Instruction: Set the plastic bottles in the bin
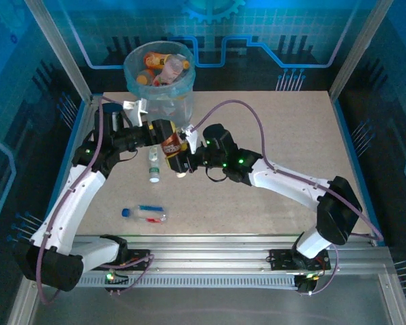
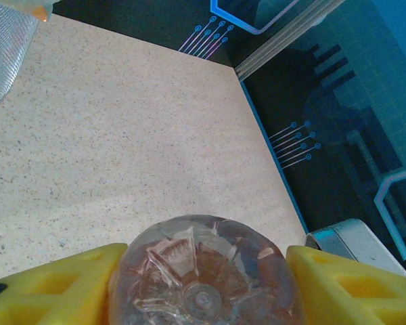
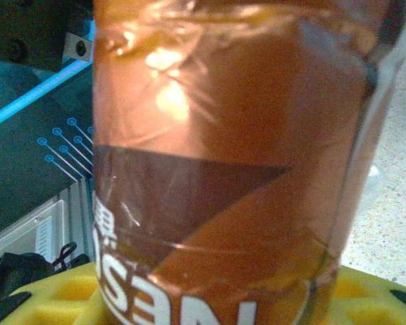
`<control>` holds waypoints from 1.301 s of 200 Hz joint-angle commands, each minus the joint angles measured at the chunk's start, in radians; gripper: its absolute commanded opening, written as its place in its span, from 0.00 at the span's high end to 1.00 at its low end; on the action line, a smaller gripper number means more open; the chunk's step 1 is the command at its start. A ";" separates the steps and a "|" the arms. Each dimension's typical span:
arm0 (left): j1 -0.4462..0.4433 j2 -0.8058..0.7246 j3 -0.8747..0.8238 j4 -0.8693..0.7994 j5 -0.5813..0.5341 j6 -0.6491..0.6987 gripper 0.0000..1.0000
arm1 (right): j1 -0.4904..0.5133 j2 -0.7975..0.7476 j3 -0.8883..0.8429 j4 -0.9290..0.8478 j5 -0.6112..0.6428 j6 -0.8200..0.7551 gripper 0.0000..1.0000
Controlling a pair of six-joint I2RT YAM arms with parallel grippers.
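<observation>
A brown-and-orange-labelled plastic bottle point(image 1: 170, 143) hangs above the table's middle, just in front of the bin point(image 1: 132, 76). My left gripper point(image 1: 164, 134) is shut on it; in the left wrist view its clear ribbed base point(image 2: 203, 271) sits wedged between the yellow fingers point(image 2: 61, 288). My right gripper point(image 1: 184, 153) grips the same bottle from the right, and its label point(image 3: 230, 169) looms over the yellow fingers point(image 3: 47, 298). Several bottles point(image 1: 164, 64) lie inside the bin. Two more rest on the table: a clear one point(image 1: 153, 164) and a blue-capped one point(image 1: 143, 214).
The bin stands at the table's far edge, left of centre, and its grey wall point(image 2: 3, 54) shows in the left wrist view. Aluminium frame posts point(image 1: 57, 47) rise at the back corners. The right half of the tabletop point(image 1: 291, 135) is bare.
</observation>
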 commanded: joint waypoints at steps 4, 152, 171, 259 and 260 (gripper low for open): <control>-0.011 -0.001 0.022 -0.018 0.028 0.003 0.46 | 0.013 -0.022 0.009 0.039 0.032 -0.019 0.49; 0.014 0.234 0.567 -0.006 -0.593 0.268 0.49 | -0.116 -0.089 0.107 -0.172 0.302 0.004 0.01; 0.028 0.318 0.637 0.063 -0.650 0.325 0.49 | -0.131 -0.092 0.120 -0.195 0.301 0.000 0.01; 0.058 0.696 0.912 0.368 -0.706 0.414 0.50 | -0.180 -0.067 0.219 -0.277 0.269 -0.027 0.01; 0.058 0.701 0.914 0.370 -0.707 0.416 0.50 | -0.180 -0.067 0.222 -0.278 0.269 -0.028 0.01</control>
